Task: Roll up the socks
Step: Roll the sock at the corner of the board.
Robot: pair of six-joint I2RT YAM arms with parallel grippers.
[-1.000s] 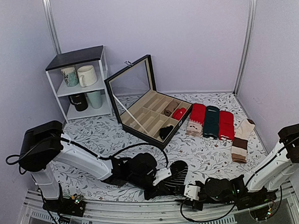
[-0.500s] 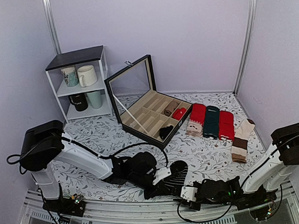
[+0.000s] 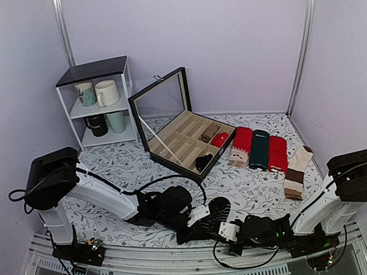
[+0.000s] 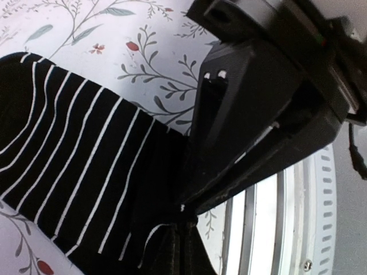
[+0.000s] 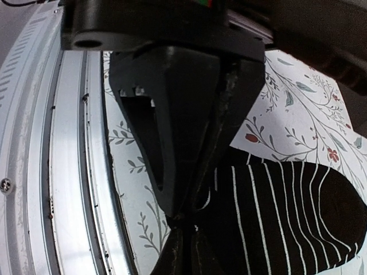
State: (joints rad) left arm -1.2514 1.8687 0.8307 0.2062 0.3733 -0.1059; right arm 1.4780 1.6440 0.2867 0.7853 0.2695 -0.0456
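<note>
While both arms lie low in front of the open box [image 3: 183,134], the black sock with white stripes [image 4: 86,160] lies flat on the flowered surface [image 3: 259,195], on the near side of that box and close to the metal rail at the edge. The left pincer [image 4: 184,211] is clenched on the sock's near edge, its two dark fingers meeting at a point where the fabric bunches. The right pincer [image 5: 180,220] is clenched on the same edge from the other side, its tips also meeting on gathered cloth. The sock's rounded end points back toward the box.

Inside the box, a tan roll [image 3: 209,132], a red roll [image 3: 219,139] and a black roll [image 3: 204,161] sit in separate compartments. Right of the box lies a row of folded socks [image 3: 259,147], red, dark green and red, with a cream and brown pair [image 3: 297,169] farther right. Left of the box stands a white shelf [image 3: 100,101] holding mugs.
</note>
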